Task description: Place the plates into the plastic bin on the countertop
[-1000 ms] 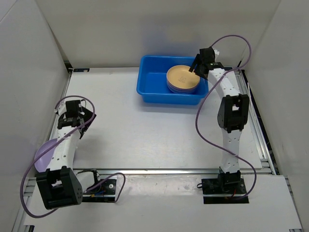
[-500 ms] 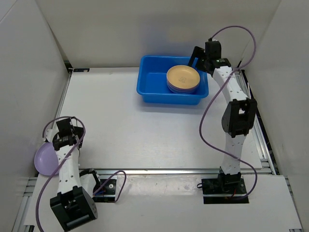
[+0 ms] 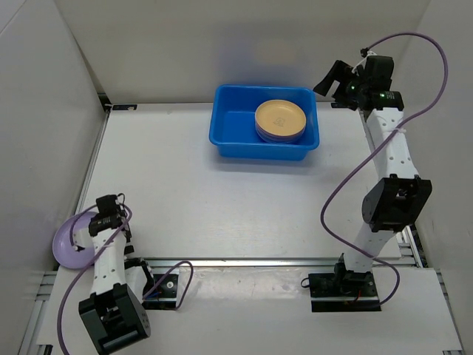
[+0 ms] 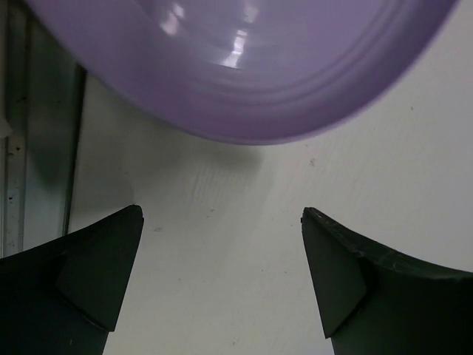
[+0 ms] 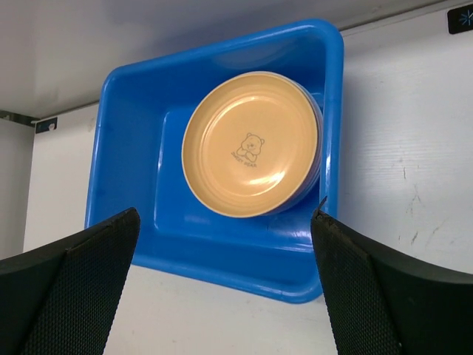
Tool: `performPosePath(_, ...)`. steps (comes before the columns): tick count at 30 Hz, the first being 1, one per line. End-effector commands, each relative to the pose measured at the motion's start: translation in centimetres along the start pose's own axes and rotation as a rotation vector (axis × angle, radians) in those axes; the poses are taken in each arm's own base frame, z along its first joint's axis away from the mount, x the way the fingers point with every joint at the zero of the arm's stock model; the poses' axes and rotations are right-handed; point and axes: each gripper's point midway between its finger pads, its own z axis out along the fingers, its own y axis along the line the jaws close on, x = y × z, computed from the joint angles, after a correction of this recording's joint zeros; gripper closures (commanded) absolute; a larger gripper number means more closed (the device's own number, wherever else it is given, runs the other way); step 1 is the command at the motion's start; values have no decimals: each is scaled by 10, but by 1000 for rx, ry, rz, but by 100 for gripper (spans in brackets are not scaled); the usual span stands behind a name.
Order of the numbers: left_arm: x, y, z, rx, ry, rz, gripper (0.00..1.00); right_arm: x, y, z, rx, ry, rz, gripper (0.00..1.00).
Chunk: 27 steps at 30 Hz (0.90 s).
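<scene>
Overhead and wrist views of the two-arm rig. The bin stands at the far middle of the white surface, its long side across the view. In its right half lies a stack of plates: an orange plate on top, face up and bearing a small bear emblem, with a lilac rim showing beneath it. How many plates the stack holds cannot be told. The left half of the bin floor is bare.

The right arm reaches to the far right corner. Its jaws are raised beside the bin's right end, spread wide and holding nothing; the right wrist view looks down between them at the bin and orange plate.

A single lilac plate lies at the near left edge of the surface, partly over the rail. The left arm is folded low beside it. Its jaws are fully spread and empty, pointing at the lilac plate, with a strip of bare surface between fingertips and rim.
</scene>
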Motion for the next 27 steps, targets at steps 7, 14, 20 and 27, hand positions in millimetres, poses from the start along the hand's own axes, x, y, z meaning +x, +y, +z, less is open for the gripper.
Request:
performPosePath(7,-31,24,14,-58,-203,-314,1,-15,-20,-40,-21,-34,35,1)
performPosePath(14,-34,43,25,-176,-276,-448,5,-19,-32,-47,-6,-51,61,1)
performPosePath(20,-43,41,31,-195,-342,-461,11,-21,-43,-49,26,-56,68,1)
performPosePath(27,-46,42,47,-301,-335,-480,13,-24,-53,-51,57,-71,74,1)
